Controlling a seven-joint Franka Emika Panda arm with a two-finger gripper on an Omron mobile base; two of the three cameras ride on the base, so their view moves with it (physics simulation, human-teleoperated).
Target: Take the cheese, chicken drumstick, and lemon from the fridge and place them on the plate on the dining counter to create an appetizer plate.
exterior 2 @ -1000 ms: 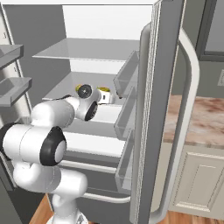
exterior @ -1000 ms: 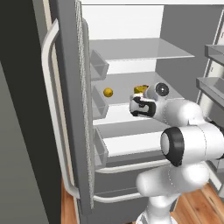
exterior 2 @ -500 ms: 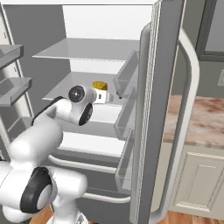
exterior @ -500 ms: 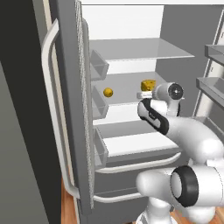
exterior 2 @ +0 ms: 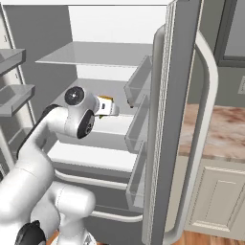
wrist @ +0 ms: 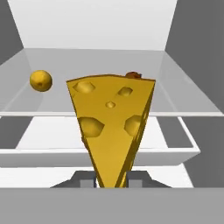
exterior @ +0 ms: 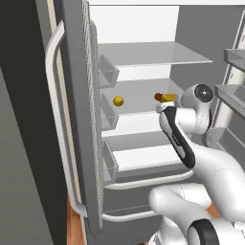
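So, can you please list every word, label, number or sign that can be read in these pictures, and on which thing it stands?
None: no readable text anywhere.
The cheese, held in the hand, carries only holes.
The lemon is plain.
The fridge walls, shelves and door bins bear no label or brand.
The dining counter shows only marbled stone.

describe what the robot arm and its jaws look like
The arm is glossy white with rounded, bulbous links and dark grey to black joint caps and seams; a round dark disc caps one joint. The gripper ends in two small dark grey jaws. No cables or markings visible.
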